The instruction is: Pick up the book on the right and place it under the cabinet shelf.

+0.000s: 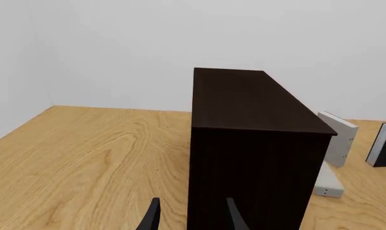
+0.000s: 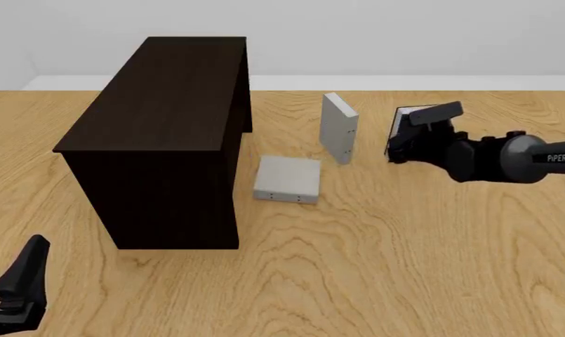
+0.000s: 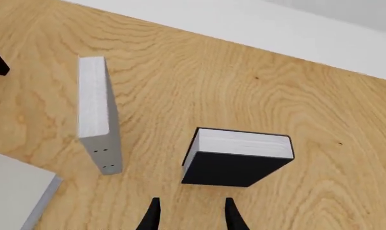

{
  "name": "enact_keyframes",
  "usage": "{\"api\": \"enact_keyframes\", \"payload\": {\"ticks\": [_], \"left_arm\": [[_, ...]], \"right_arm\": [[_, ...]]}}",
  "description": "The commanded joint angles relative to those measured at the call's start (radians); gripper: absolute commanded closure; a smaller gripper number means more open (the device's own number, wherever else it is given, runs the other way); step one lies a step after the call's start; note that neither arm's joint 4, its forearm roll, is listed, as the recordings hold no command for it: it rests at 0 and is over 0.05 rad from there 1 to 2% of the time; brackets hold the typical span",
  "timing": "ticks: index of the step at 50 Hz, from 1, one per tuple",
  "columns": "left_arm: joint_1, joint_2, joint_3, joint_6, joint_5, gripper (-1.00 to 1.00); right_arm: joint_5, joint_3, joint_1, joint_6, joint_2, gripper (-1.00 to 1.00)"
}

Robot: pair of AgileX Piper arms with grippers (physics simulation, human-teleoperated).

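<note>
Matt dark wood cabinet shelf [image 2: 161,105]; pale grained wooden table [image 2: 404,246]

Right gripper [image 3: 189,214] extended forward over table, fingers apart. Left gripper [image 1: 190,215] low, near edge, fingers seemingly apart.

Bare simulated tabletop [image 2: 404,267] — blank white walls [image 1: 148,43]

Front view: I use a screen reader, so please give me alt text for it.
A big dark cabinet stands on a wooden table. To its right, one grey book lies flat and another stands upright. The right gripper hangs over a black book.
</note>
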Motion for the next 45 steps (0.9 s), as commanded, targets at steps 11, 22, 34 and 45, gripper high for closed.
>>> {"api": "enact_keyframes", "payload": {"ticks": [11, 22, 34, 45], "left_arm": [[0.004, -0.001, -0.001, -0.003, 0.000, -1.00], [0.004, -0.002, 0.000, -0.008, -0.001, -1.00], [0.006, -0.003, 0.001, -0.012, -0.003, -1.00], [0.006, -0.004, 0.000, -0.016, -0.002, -1.00]], "right_arm": [[-0.014, -0.010, 0.044, -0.026, 0.026, -1.00], [-0.014, -0.018, 0.078, -0.002, 0.038, -1.00], [-0.014, -0.028, 0.122, 0.028, 0.061, -1.00], [-0.022, -0.025, 0.138, 0.048, 0.082, -1.00]]}}
